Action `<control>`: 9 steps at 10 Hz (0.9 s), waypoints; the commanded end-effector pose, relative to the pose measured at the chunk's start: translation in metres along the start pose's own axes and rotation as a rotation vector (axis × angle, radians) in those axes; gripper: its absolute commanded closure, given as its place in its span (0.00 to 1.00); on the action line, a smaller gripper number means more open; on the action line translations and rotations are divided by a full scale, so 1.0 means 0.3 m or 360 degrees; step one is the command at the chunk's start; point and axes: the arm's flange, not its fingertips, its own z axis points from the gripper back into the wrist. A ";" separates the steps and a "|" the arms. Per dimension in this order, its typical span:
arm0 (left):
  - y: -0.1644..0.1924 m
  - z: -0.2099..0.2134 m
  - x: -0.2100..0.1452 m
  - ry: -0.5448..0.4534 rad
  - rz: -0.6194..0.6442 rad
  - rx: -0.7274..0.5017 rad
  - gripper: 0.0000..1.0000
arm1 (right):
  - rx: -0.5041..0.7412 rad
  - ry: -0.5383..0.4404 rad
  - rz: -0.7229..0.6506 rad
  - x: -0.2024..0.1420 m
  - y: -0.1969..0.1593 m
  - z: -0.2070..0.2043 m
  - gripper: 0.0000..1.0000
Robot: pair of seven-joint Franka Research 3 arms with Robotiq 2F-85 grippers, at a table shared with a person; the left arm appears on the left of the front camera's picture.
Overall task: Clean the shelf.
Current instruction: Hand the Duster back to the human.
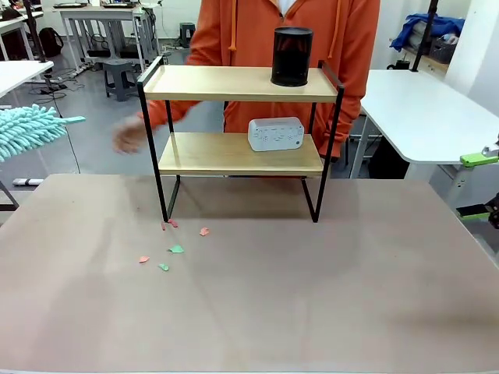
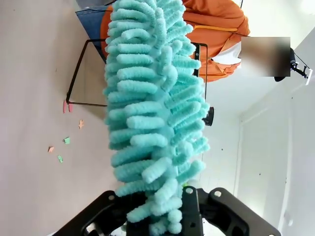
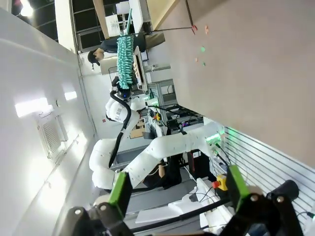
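Note:
The shelf (image 1: pixel 234 83) stands mid-table at the far side, with a black cylinder (image 1: pixel 291 56) on its top board and a white box (image 1: pixel 275 134) on the lower board. My left gripper (image 2: pixel 167 216) is shut on the handle of a teal fluffy duster (image 2: pixel 152 103), held off the table's left edge, well left of the shelf (image 2: pixel 77 72). The duster (image 1: pixel 27 128) pokes in at the far left of the front view. My right gripper (image 3: pixel 177 189) is open and holds nothing; its green pads (image 1: pixel 478 159) show at the right edge.
A person in an orange hoodie (image 1: pixel 355 47) stands behind the shelf, one blurred hand (image 1: pixel 129 136) beside its left side. Several pink and green paper scraps (image 1: pixel 176 249) lie on the table before the shelf's left leg. A white side table (image 1: pixel 425 113) stands at right.

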 end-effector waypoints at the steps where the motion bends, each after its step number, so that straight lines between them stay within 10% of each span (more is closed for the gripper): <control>1: -0.005 0.004 -0.004 0.0000 -0.0007 0.0009 1.00 | 0.0015 -0.0025 -0.0024 0.000 0.011 -0.004 0.00; 7: -0.005 0.004 -0.004 0.0000 -0.0007 0.0009 1.00 | 0.0015 -0.0025 -0.0024 0.000 0.011 -0.004 0.00; 9: 0.000 -0.015 -0.007 0.0079 -0.0025 0.0062 0.25 | 0.0015 -0.0025 -0.0024 0.000 0.011 -0.004 0.00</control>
